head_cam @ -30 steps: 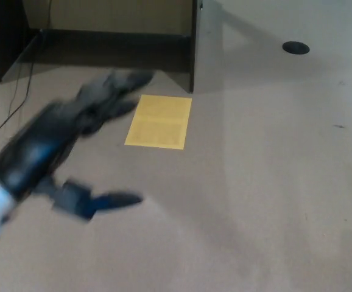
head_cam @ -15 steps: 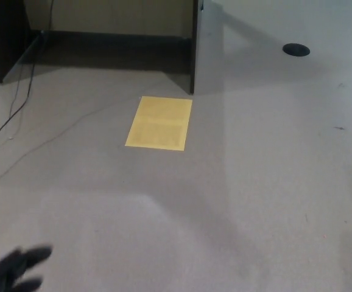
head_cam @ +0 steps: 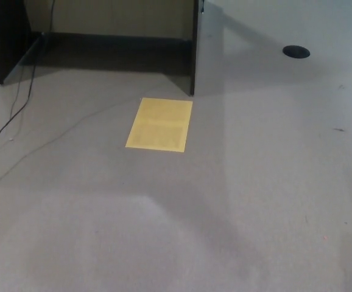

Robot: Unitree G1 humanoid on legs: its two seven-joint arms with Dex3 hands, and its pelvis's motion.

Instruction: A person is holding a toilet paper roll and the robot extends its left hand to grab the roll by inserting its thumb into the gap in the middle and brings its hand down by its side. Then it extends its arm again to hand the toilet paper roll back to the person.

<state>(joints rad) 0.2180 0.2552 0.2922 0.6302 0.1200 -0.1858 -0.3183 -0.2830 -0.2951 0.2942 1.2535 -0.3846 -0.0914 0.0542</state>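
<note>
Here neither hand shows, only a yellow sheet [head_cam: 159,124] on the grey floor [head_cam: 255,201].

— Where does the flat yellow rectangular sheet of paper [head_cam: 159,124] lie?
— On the grey floor [head_cam: 255,213], towards the far side, just in front of the dark upright furniture panel [head_cam: 193,48], apart from its foot.
— And left of that panel?
— A recess runs back between it and a second dark upright side panel [head_cam: 2,36] at the far left.
— The thin black cable [head_cam: 19,103]?
— It comes down beside the left panel and trails over the floor, well left of the sheet.
— Anything to the right?
— A small black round disc [head_cam: 296,52] set in the floor, far right, behind the sheet and well apart from it.
</note>
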